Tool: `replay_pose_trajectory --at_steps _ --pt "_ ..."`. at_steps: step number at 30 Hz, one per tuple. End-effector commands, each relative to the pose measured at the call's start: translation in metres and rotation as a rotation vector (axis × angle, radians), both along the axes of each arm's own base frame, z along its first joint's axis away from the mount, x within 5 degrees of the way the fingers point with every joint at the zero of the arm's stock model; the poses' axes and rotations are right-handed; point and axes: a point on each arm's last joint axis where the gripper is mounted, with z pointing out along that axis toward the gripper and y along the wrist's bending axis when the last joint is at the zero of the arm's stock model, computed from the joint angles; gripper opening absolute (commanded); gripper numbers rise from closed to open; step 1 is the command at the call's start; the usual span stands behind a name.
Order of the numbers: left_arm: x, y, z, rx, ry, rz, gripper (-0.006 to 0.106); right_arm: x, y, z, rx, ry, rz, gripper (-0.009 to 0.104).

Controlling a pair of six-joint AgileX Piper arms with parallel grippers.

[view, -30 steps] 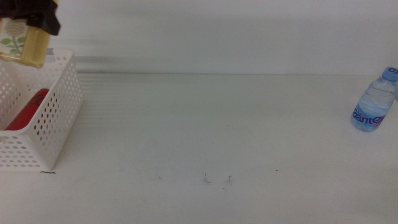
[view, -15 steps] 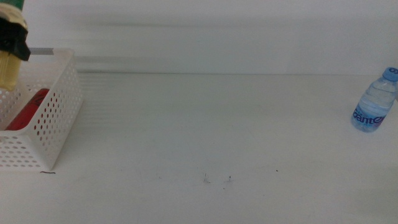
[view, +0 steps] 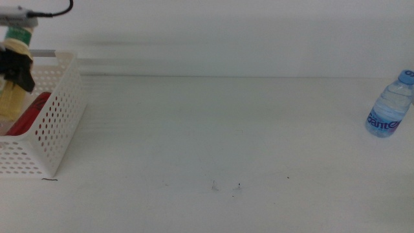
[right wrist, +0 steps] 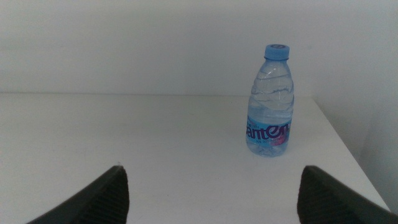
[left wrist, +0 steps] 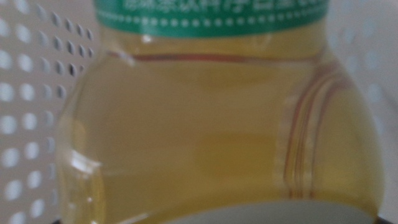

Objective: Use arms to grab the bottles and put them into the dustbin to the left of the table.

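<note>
While the tabletop (view: 213, 136) lies white before me, I see the dustbin (view: 55, 123) at its left holding the red can (view: 29, 113); my left gripper (view: 18, 65) clamps the tea bottle (left wrist: 217, 124) inside it, my right gripper (right wrist: 211, 193) stands wide facing the water bottle (right wrist: 269, 102) at the right edge.
</note>
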Motion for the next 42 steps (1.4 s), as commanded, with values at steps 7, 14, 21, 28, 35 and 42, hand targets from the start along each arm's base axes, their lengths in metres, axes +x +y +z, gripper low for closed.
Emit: replay_pose_trajectory --at_steps 7,14,21,28,35,42 --pt "0.006 0.000 -0.007 -0.021 0.003 0.000 0.029 0.000 0.000 0.000 -0.012 -0.012 0.001 0.093" --pt "-0.001 -0.004 0.017 0.002 -0.046 -0.008 0.094 0.000 0.000 0.000 -0.012 -0.012 0.001 0.093" --pt "-0.023 -0.022 0.066 0.031 -0.129 0.024 0.094 0.000 0.000 0.000 -0.012 -0.012 0.001 0.093" --pt "-0.047 -0.068 0.119 -0.085 -0.274 -0.036 0.094 0.000 0.000 0.000 -0.012 -0.012 0.001 0.093" --pt "-0.081 -0.124 0.153 -0.153 -0.376 -0.174 0.094 0.000 0.000 0.000 -0.012 -0.012 0.001 0.093" --pt "-0.120 -0.168 0.172 -0.203 -0.527 -0.387 0.094 0.000 0.000 0.000 -0.012 -0.012 0.001 0.093"
